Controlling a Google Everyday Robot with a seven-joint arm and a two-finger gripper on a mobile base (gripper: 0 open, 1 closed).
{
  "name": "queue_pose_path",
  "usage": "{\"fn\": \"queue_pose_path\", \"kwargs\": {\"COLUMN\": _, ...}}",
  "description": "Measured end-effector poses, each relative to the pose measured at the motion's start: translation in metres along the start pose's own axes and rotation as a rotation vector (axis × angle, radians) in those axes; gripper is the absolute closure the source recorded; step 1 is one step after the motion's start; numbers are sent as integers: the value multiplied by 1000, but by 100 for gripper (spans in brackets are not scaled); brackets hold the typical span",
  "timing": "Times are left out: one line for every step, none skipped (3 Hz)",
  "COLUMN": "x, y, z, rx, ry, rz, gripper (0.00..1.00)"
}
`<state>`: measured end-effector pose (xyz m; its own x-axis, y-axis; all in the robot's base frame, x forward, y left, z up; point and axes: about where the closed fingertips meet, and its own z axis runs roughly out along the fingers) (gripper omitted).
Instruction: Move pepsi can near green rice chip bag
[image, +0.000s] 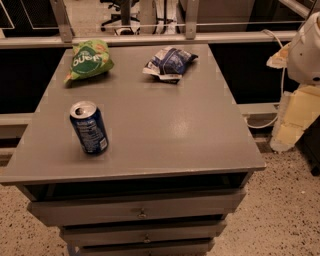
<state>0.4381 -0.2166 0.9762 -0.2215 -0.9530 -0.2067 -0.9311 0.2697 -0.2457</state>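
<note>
The pepsi can stands upright near the front left of the grey cabinet top. It is dark blue with a silver top and white print. The green rice chip bag lies at the back left corner, well behind the can and apart from it. My gripper is in view, open. It shows with a white rounded part of my arm at the right edge, off to the side of the cabinet and far from the can.
A blue and white snack bag lies at the back middle of the top. The cabinet has drawers below its front edge. A railing runs behind it. The pale yellowish fingers of my gripper and a cable are at the right.
</note>
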Motion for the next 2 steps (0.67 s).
{"fn": "queue_pose_path", "kwargs": {"x": 0, "y": 0, "z": 0, "rx": 0, "ry": 0, "rz": 0, "gripper": 0}}
{"fn": "queue_pose_path", "kwargs": {"x": 3, "y": 0, "z": -3, "rx": -7, "ry": -25, "rz": 28, "gripper": 0}}
